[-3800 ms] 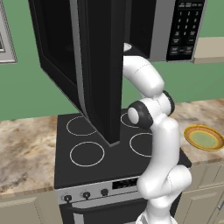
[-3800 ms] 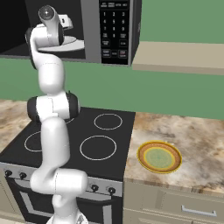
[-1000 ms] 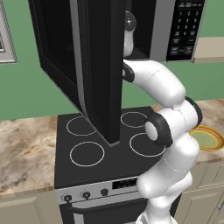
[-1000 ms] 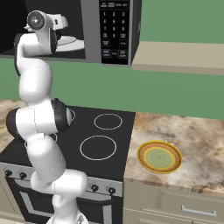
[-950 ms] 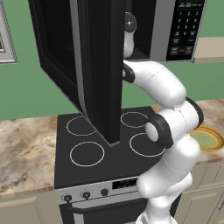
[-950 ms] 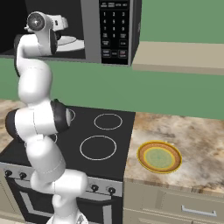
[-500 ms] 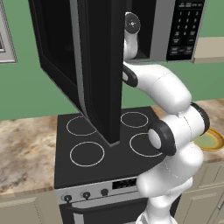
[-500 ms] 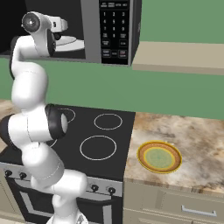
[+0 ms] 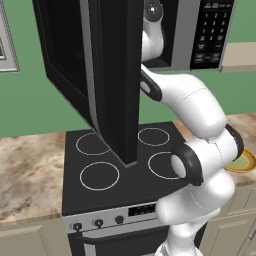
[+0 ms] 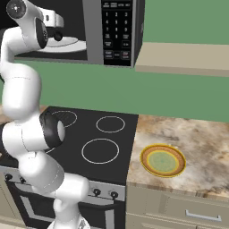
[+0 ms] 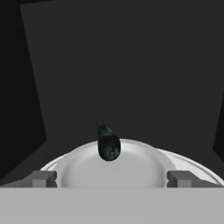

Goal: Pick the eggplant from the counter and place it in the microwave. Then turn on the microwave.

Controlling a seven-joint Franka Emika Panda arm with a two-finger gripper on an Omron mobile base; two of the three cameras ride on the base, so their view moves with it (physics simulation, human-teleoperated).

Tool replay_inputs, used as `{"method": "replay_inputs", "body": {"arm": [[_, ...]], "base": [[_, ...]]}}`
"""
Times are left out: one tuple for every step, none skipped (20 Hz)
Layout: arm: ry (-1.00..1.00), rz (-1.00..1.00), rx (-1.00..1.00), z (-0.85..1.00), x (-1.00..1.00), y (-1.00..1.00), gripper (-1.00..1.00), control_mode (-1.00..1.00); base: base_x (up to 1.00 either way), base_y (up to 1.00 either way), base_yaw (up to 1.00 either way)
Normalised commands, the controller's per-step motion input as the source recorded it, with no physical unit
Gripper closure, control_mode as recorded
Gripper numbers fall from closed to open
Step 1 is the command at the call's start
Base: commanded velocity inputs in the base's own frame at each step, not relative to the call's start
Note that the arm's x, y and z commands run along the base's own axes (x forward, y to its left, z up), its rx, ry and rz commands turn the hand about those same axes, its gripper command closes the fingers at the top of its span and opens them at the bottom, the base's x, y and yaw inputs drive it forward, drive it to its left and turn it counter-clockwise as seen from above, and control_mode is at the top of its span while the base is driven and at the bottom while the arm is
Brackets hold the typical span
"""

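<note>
The eggplant (image 11: 107, 143), small and dark, lies on the white turntable (image 11: 144, 168) inside the microwave (image 10: 94, 31). My gripper (image 11: 112, 179) is open just in front of it, with nothing between the fingertips (image 11: 41, 178). In the right base view the gripper (image 10: 57, 32) sits at the mouth of the cavity above the turntable (image 10: 69, 44). The microwave door (image 9: 107, 75) hangs wide open over the stove and hides the hand in the left base view; the keypad (image 9: 212, 32) is to its right. The counter (image 10: 197, 143) is marbled brown.
A yellow-rimmed green plate (image 10: 163, 160) rests on the counter right of the black stove (image 10: 89, 138). The open door juts out at head height over the burners (image 9: 100, 175). More counter (image 9: 27, 170) lies left of the stove.
The elbow has swung lower and outward while the hand has risen slightly at the microwave opening. The jaws stay open.
</note>
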Motion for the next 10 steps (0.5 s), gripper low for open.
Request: {"method": "replay_inputs", "body": {"arm": [[0.02, -0.01, 0.02, 0.10, -0.43, -0.07, -1.00, -1.00], [0.01, 0.00, 0.02, 0.09, -0.43, -0.07, -1.00, -1.00], [0.00, 0.00, 0.02, 0.07, -0.42, -0.07, -1.00, -1.00], [0.00, 0.00, 0.02, 0.06, -0.42, -0.05, -1.00, -1.00], [0.00, 0.00, 0.02, 0.05, -0.40, -0.04, -1.00, -1.00], [0.00, 0.00, 0.02, 0.05, -0.39, -0.04, -1.00, -1.00], [0.00, 0.00, 0.02, 0.07, -0.39, -0.05, -1.00, -1.00], [0.00, 0.00, 0.03, 0.07, -0.37, -0.05, -1.00, -1.00], [0.00, 0.00, 0.03, 0.07, -0.37, -0.05, -1.00, -1.00], [0.00, 0.00, 0.03, 0.06, -0.36, -0.04, -1.00, -1.00]], "base": [[0.00, 0.00, 0.00], [0.00, 0.00, 0.00], [0.00, 0.00, 0.00], [0.00, 0.00, 0.00], [0.00, 0.00, 0.00], [0.00, 0.00, 0.00], [0.00, 0.00, 0.00], [0.00, 0.00, 0.00], [0.00, 0.00, 0.00], [0.00, 0.00, 0.00]]}}
